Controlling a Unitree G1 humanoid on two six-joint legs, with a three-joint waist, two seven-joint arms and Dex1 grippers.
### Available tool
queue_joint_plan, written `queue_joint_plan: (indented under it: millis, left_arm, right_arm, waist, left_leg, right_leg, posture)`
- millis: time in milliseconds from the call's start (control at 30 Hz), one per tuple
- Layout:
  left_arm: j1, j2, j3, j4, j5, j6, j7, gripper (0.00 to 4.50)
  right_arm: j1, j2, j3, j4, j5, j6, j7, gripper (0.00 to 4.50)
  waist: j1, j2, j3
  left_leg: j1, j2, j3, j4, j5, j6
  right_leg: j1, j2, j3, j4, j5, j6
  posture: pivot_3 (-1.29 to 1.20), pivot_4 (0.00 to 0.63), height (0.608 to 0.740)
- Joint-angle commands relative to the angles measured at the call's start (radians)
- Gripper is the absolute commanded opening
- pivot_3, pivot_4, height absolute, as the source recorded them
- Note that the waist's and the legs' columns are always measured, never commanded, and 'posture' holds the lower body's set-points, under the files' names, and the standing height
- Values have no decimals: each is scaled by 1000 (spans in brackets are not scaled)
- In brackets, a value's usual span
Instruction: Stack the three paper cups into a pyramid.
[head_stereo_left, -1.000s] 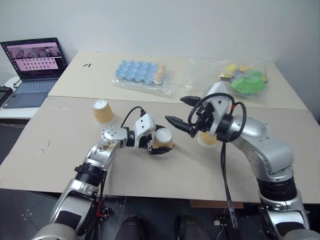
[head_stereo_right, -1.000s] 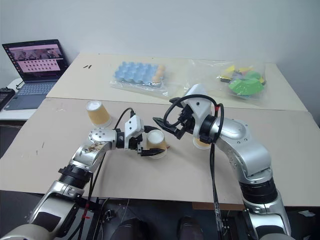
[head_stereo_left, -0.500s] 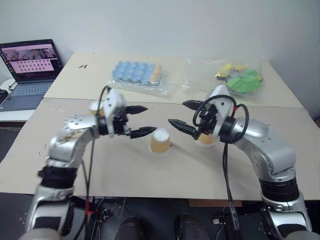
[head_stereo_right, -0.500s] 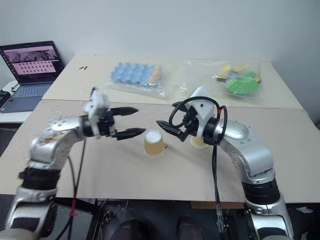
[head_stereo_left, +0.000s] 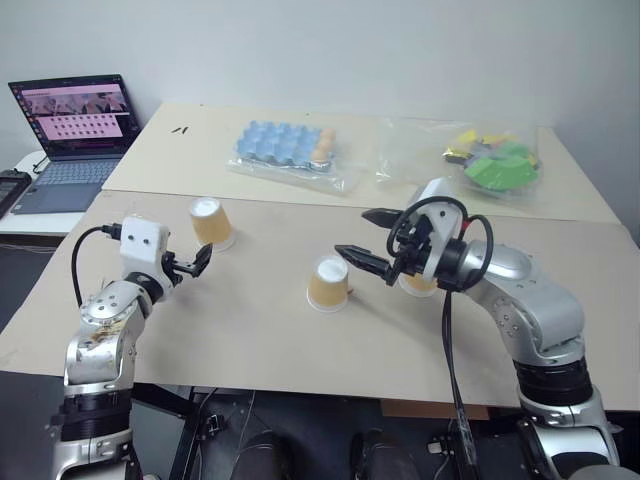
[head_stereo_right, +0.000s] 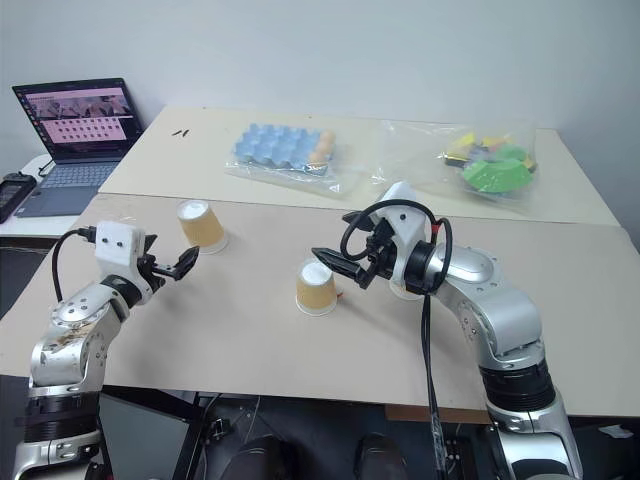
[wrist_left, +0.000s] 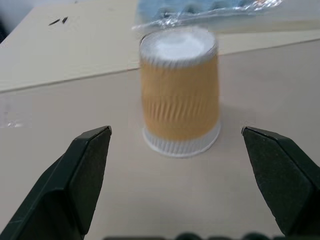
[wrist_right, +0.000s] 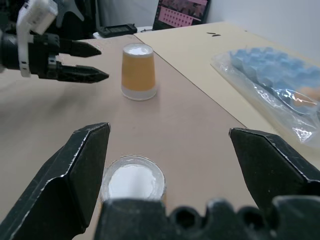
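Worktop (head_stereo_left: 250, 330) carries three inverted cups, unstacked. Right hand (head_stereo_left: 359, 235) spread wide, empty, beside middle cup (head_stereo_left: 328, 283); third cup (head_stereo_left: 420, 283) mostly hidden behind it. Left hand (head_stereo_left: 192, 263) spread wide, empty, near left cup (head_stereo_left: 210, 222).

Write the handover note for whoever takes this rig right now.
Left gripper: open, holding nothing, aimed at the far-left cup, not touching it.
Right gripper: open, holding nothing, hovering just above the middle cup.
Third cup: on the table behind the right gripper, mostly hidden.
All cups upside down, apart from each other.
Done: nothing stacked.
Left: bring two cups side by side, set the third on top.
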Motion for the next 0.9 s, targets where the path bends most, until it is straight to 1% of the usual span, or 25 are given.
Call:
queue_joint_plan:
  millis: [33,167,300,400,533,700,767,833,867,900]
  left_arm:
    - [-106,8,-20,168,25,-124,-20,4468]
    - [-251,7,-55,404,21,-233,-117,4468]
    - [-379,-1,-64,576,8,-320,-190,4468]
    - [-466,2,-84,685,31,-368,-213,4468]
    - [-542,11,-90,771,45,-421,-221,4468]
    - [-554,16,-86,805,46,-424,-236,4468]
    - [-552,20,-80,813,42,-415,-238,3947]
    - [-553,24,-73,817,37,-406,-238,3281]
    - [-553,26,-71,819,37,-404,-237,3082]
    - [-553,28,-71,818,38,-401,-236,2659]
  right_arm:
    - [9,-31,-49,-60,45,11,20,4500]
    - [39,-59,-58,-88,49,20,15,4500]
    - [49,-76,-68,-106,50,25,-4,4500]
    - [54,-81,-74,-116,53,28,-18,4500]
    - [64,-78,-67,-123,52,28,-36,4500]
    - [67,-74,-65,-126,52,26,-52,4500]
    - [65,-74,-65,-126,51,25,-57,4500]
    - [64,-73,-66,-124,52,24,-62,4500]
    - [63,-73,-65,-123,52,23,-63,4500]
    - [63,-74,-66,-123,54,24,-63,4500]
  waist:
    - [3,0,0]
    - [2,-1,0]
    - [0,-1,0]
    - [-4,-1,0]
    - [-8,-1,0]
    - [-14,-1,0]
    - [-16,-1,0]
    - [-19,-1,0]
    - [-20,-1,0]
    - [-21,-1,0]
  left_leg:
    - [0,0,0,0,0,0]
    - [0,-1,0,0,0,0]
    - [-2,-3,1,0,0,0]
    - [-2,-3,2,0,0,0]
    - [-2,-3,2,0,0,0]
    - [-2,-3,2,0,0,0]
    - [-2,-3,1,0,0,0]
    - [-2,-3,1,0,0,0]
    - [-2,-3,1,0,0,0]
    - [-2,-3,1,0,0,0]
  right_leg:
    - [0,0,0,0,0,0]
    - [1,0,-1,0,0,0]
    - [0,0,-2,0,0,0]
    - [0,0,-3,0,0,0]
    - [0,0,-3,0,0,0]
    - [0,0,-3,0,0,1]
    - [0,0,-3,0,0,1]
    - [0,0,-3,0,0,1]
    - [0,0,-3,0,0,1]
    - [0,0,-3,0,0,1]
  posture:
    - [0,150,724]
    - [0,150,724]
    - [0,150,724]
    - [0,150,724]
    - [0,150,724]
    - [0,150,724]
    - [0,150,724]
    - [0,150,724]
    - [0,150,724]
    - [0,150,724]
